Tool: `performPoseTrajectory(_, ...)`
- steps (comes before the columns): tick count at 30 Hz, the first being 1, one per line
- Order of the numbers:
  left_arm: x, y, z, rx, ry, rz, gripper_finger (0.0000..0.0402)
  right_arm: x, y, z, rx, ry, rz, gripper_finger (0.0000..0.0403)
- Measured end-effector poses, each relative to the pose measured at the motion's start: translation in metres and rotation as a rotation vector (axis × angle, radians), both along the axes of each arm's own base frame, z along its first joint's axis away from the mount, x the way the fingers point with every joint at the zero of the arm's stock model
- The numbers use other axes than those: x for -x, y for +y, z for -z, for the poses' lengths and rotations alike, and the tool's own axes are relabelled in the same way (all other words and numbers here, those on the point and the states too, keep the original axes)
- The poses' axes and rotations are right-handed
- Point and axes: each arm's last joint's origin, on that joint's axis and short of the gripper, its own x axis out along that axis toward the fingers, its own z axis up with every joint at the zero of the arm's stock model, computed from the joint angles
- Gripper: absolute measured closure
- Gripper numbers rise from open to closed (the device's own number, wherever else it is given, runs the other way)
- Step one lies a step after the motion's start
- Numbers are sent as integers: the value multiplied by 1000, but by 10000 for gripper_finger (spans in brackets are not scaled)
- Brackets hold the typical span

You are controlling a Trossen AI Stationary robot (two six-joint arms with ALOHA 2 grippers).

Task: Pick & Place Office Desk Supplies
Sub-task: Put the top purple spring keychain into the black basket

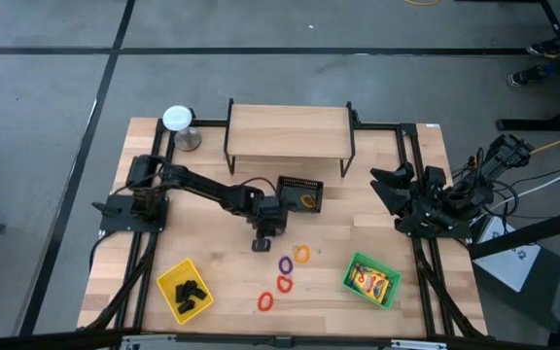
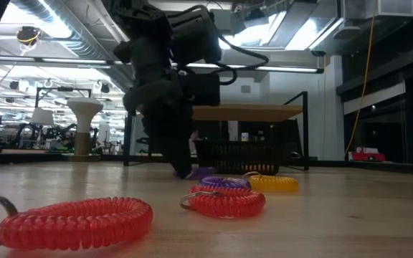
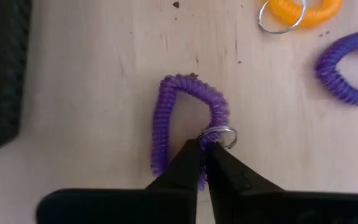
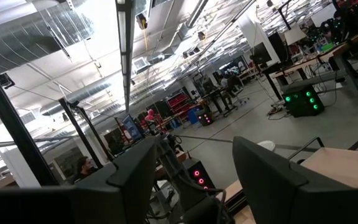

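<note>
My left gripper (image 1: 261,243) is down at the table's middle, shut on a purple coil ring (image 3: 179,112) that lies on the wood. A second purple ring (image 3: 347,78) and an orange one (image 3: 297,12) lie just beyond it. Two red rings (image 1: 285,283) (image 1: 265,301) lie nearer the front edge. A yellow tray (image 1: 168,275) holds black clips (image 1: 191,292). Yellow packs (image 1: 372,282) lie in a green tray (image 1: 350,267). My right gripper (image 4: 197,186) is raised at the table's right side, open, holding nothing. My left gripper pinches the purple ring's coil between its two fingertips (image 3: 188,158), at the loop's end nearest the gripper, beside the small metal split ring (image 3: 219,134). The fingers slant steeply down from above. The ring lies flat on the table, squeezed into a narrow loop.
A black mesh basket (image 1: 299,194) stands just behind my left gripper. A wooden shelf on black legs (image 1: 290,131) spans the back, and a white-topped round metal object (image 1: 178,120) stands at the back left. Bare wood lies between the rings and the two trays.
</note>
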Motion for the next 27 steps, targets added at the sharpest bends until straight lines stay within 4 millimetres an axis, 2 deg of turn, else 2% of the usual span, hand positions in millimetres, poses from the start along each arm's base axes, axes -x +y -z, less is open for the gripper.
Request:
performPoseTrajectory(6,1,-2,-11,134,-19,1,390,0,0,0,1,2,0,189)
performPoseTrajectory(14,-6,9,-63,169,-177,-34,395,0,0,1,5,8,2,188)
performPoseTrajectory(20,-11,25,-99,151,-297,-69,395,0,0,1,5,8,2,189)
performPoseTrajectory(24,-15,44,-106,113,-335,-91,395,0,0,1,6,9,2,189)
performPoseTrajectory(27,-17,61,-102,87,-333,-123,395,0,0,1,6,9,2,189)
